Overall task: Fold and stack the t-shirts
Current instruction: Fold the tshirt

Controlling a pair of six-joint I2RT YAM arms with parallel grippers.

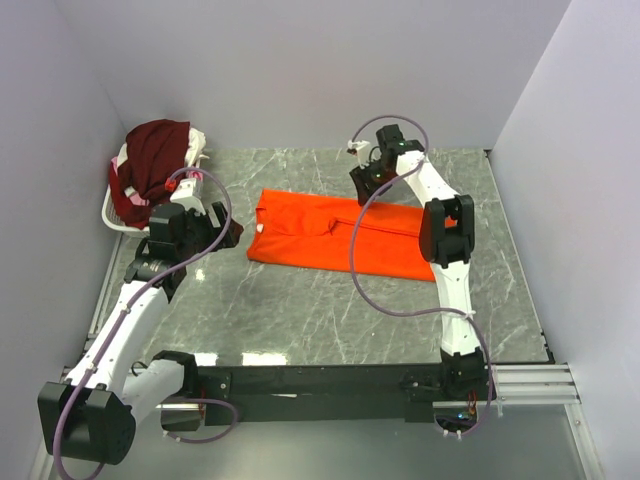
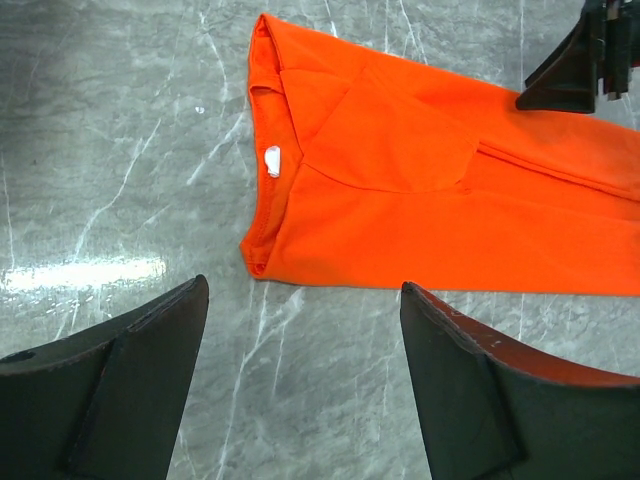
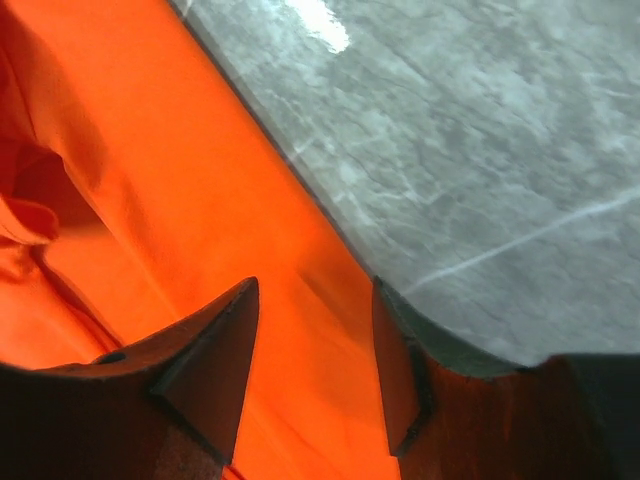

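A bright orange t-shirt [image 1: 335, 235] lies flat in the middle of the table, folded into a long band; in the left wrist view the orange t-shirt [image 2: 420, 190] shows its collar end with a white label. My left gripper [image 1: 228, 225] hovers open just off that collar end, over bare marble [image 2: 304, 283]. My right gripper [image 1: 362, 185] is open over the shirt's far edge, with orange cloth under its parted fingers [image 3: 315, 282] and nothing pinched. A dark maroon t-shirt [image 1: 155, 150] is heaped with pink and white cloth at the far left.
The heap of shirts sits in a white wire basket [image 1: 112, 215] in the far left corner. Grey walls close in the marble table [image 1: 300, 310] on the left, back and right. The right arm's cable [image 1: 360, 275] loops over the orange shirt.
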